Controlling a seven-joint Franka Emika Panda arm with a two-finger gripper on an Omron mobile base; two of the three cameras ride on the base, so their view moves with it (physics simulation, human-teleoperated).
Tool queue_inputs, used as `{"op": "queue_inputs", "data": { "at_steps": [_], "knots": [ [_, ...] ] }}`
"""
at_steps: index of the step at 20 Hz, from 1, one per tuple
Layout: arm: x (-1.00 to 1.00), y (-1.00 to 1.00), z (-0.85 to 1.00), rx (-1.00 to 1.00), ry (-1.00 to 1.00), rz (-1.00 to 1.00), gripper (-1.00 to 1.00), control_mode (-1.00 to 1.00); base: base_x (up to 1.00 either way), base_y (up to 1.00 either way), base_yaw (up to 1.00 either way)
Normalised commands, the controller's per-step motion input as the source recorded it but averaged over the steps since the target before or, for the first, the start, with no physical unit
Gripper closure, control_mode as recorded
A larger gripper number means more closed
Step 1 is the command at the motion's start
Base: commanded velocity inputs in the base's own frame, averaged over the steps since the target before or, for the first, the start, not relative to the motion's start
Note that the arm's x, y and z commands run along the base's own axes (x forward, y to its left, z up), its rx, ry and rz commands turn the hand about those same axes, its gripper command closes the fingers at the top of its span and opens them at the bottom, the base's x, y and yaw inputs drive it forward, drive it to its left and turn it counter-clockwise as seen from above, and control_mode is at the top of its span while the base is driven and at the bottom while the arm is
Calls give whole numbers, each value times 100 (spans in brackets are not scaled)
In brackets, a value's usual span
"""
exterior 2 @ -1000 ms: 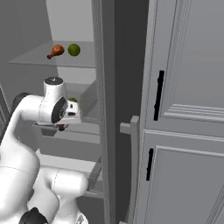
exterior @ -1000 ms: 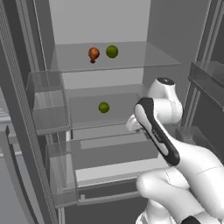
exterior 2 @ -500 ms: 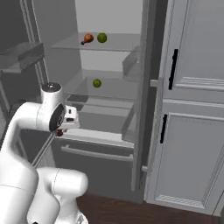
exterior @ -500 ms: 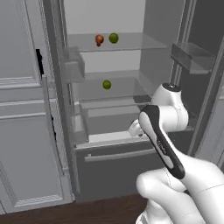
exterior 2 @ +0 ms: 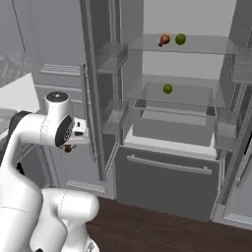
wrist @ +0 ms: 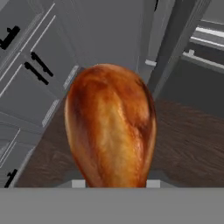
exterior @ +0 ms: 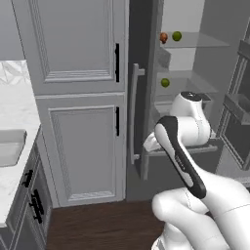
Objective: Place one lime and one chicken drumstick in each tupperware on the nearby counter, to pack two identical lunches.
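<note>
1. Your gripper (exterior 2: 69,146) is closed partway on a chicken drumstick (wrist: 110,127). In the hand view the drumstick takes up the centre of the frame, fat end up; the fingertips show on either side of its narrow end.
2. Handling, as a judgement: glazed skin looks slippery, the meat probably gives a little, and it is likely light. The grip seems to sit at the narrow bone end, so the heavy end may swing. Move gently.
3. In the right base view the gripper is at left-centre, with a dark red bit showing under the hand.
4. The fridge (exterior 2: 172,118) stands open. On the upper shelf are a second drumstick (exterior 2: 164,39) and a lime (exterior 2: 180,39), just beside each other; another lime (exterior 2: 168,88) sits on the shelf below.
5. The counter (exterior: 12,122) is at the left edge of the left base view. I can't make out a tupperware there, so that is your next target.
</note>
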Motion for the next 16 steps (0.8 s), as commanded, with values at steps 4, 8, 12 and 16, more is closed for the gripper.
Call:
{"op": "queue_inputs", "data": {
  "at_steps": [4,8,12,16],
  "knots": [
    [0,0,0,0,0,0,100,100,41,98,34],
    [0,0,0,0,0,0,100,100,93,51,47],
    [0,0,0,0,0,0,100,100,100,4,46],
    [0,0,0,0,0,0,100,100,96,30,40]
  ]
}}
